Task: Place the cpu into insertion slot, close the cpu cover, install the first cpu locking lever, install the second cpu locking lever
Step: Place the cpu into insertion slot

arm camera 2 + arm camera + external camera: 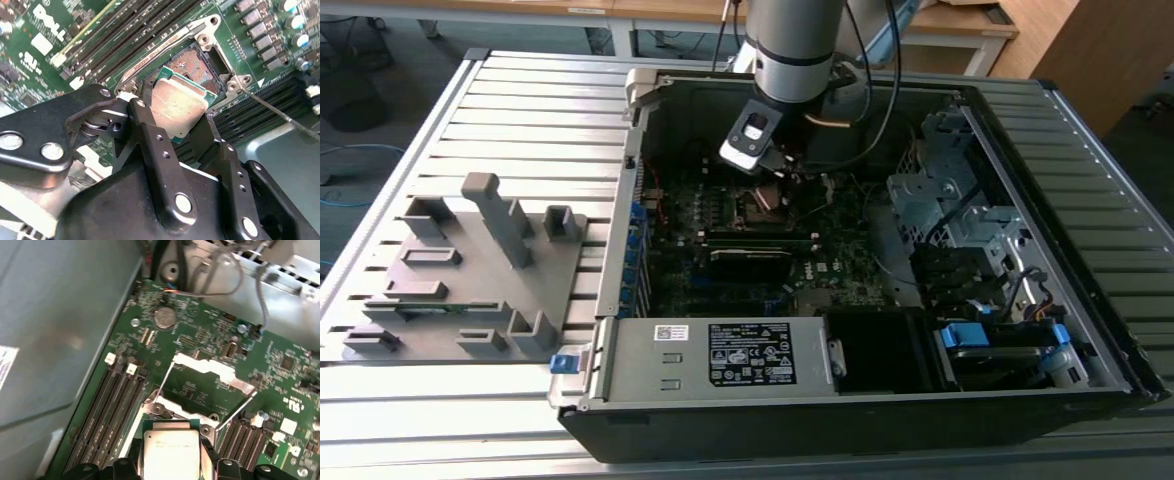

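Gripper pinches the cpu, dull silver-grey square edged green, insertion slot at 6 o'clock in the exterior view.

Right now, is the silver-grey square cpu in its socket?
Out: black tool grips the cpu above the dark square socket, contacts partly bare.

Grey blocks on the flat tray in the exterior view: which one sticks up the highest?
The slim grey post on the grey tray. It is the only tall, thin one, and it towers over the squat blocks around it.
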`<action>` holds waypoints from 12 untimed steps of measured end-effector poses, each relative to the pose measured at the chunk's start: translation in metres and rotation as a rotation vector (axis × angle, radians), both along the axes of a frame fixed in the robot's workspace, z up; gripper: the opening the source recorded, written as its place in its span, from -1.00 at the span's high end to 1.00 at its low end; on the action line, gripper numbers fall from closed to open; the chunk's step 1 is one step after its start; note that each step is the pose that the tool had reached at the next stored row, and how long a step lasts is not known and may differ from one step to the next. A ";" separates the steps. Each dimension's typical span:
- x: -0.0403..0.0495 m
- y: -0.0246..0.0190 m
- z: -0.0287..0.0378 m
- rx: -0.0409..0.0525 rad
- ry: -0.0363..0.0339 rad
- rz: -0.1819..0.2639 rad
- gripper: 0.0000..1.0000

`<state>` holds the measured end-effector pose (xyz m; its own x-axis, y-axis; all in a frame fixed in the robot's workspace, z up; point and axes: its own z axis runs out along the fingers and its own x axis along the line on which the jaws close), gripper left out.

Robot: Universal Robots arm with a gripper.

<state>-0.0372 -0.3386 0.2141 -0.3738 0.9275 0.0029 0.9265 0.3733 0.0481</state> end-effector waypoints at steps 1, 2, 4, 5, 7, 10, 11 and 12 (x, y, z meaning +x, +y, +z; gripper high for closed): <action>0.0000 0.0000 -0.0003 0.0001 -0.0001 -0.018 -0.08; 0.0000 0.0000 -0.0006 0.0000 0.0000 -0.036 -0.08; 0.0000 0.0000 -0.0011 0.0000 0.0000 -0.072 -0.08; 0.0000 0.0000 -0.0014 0.0000 0.0000 -0.090 -0.08; 0.0000 0.0000 -0.0019 -0.0001 0.0000 -0.127 -0.08; 0.0000 0.0000 -0.0026 0.0000 0.0000 -0.181 -0.08; 0.0000 0.0000 -0.0029 0.0000 0.0000 -0.199 -0.08; 0.0000 0.0000 -0.0032 0.0000 0.0000 -0.217 -0.08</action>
<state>-0.0372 -0.3386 0.2109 -0.1650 0.9863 0.0029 0.9852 0.1646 0.0482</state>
